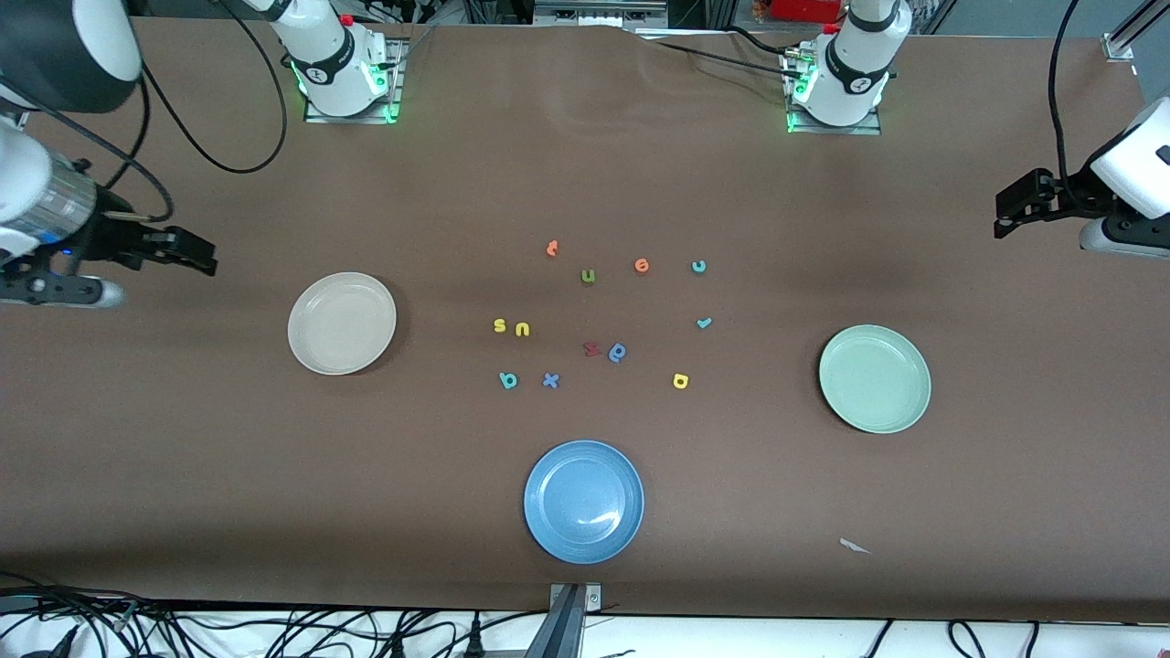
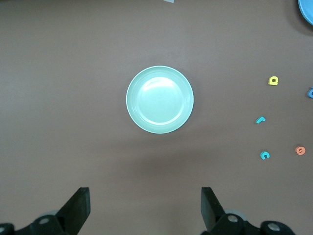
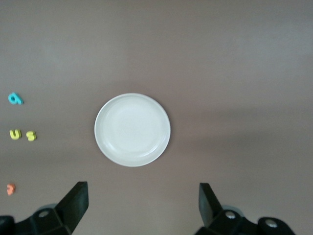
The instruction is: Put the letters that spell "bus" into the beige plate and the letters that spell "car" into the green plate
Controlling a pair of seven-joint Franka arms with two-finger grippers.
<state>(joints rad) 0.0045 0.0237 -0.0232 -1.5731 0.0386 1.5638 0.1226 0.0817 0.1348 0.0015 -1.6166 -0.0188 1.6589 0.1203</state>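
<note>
Left gripper (image 2: 144, 208): hanging high over the left arm's end of the table, fingers spread wide, grasping nothing, waiting.
Right gripper (image 3: 142, 205): hanging high over the right arm's end of the table, fingers likewise spread, empty.

Landmark: blue plate (image 1: 583, 501), lying nearest the front camera, mid-table.

Green plate (image 1: 875, 378): sitting empty, farther than the blue plate, toward the left arm's end.
Beige plate (image 1: 342, 323): sitting empty, farther than the blue plate, toward the right arm's end.

Letters, all lying loose on the table farther than the blue plate, between the two other plates:
- teal b (image 1: 508, 380), yellow s (image 1: 500, 325) touching-close beside yellow u (image 1: 522, 329), toward the beige plate;
- yellow a (image 1: 680, 381), teal r (image 1: 704, 323), teal c (image 1: 699, 267), toward the green plate.
</note>
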